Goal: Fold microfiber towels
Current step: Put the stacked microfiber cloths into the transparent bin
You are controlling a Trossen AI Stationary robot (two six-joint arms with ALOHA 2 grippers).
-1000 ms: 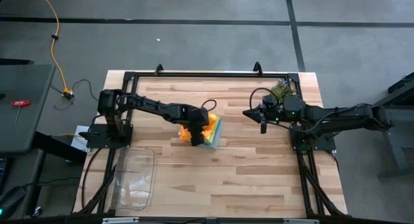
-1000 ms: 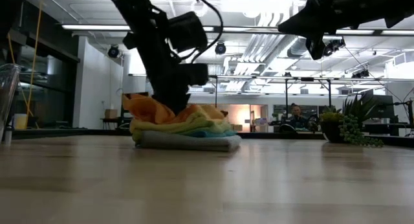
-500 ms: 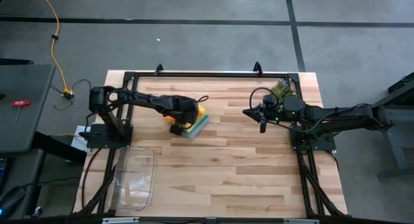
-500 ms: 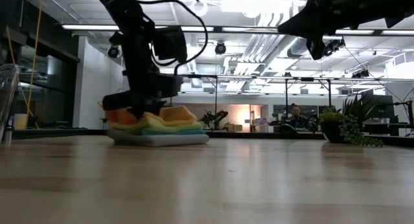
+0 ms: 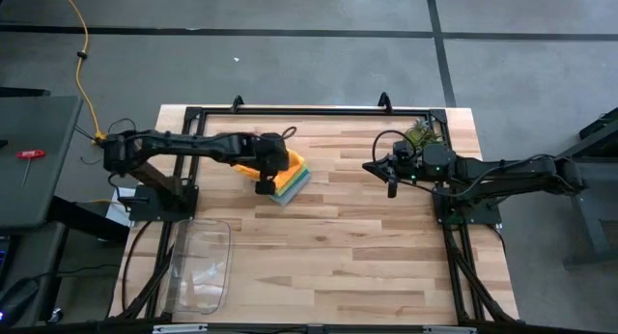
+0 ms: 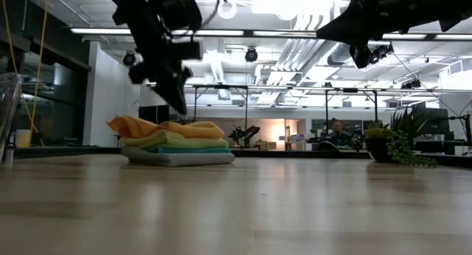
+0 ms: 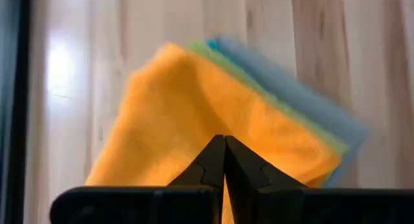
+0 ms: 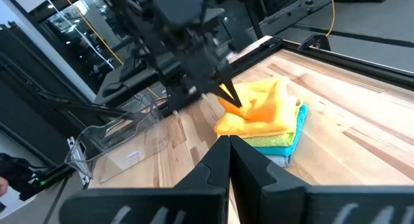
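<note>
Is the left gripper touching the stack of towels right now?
Apart. The low view shows the shut left gripper hanging above the stack of towels, with background visible between them.

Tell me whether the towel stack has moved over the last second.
Yes. The towel stack slid left, away from the plant and nearer the table's far left corner.

The left tool (image 6: 181, 106) hangs closed and tilted above the table, while the right tool (image 5: 391, 187) waits closed and raised.
</note>
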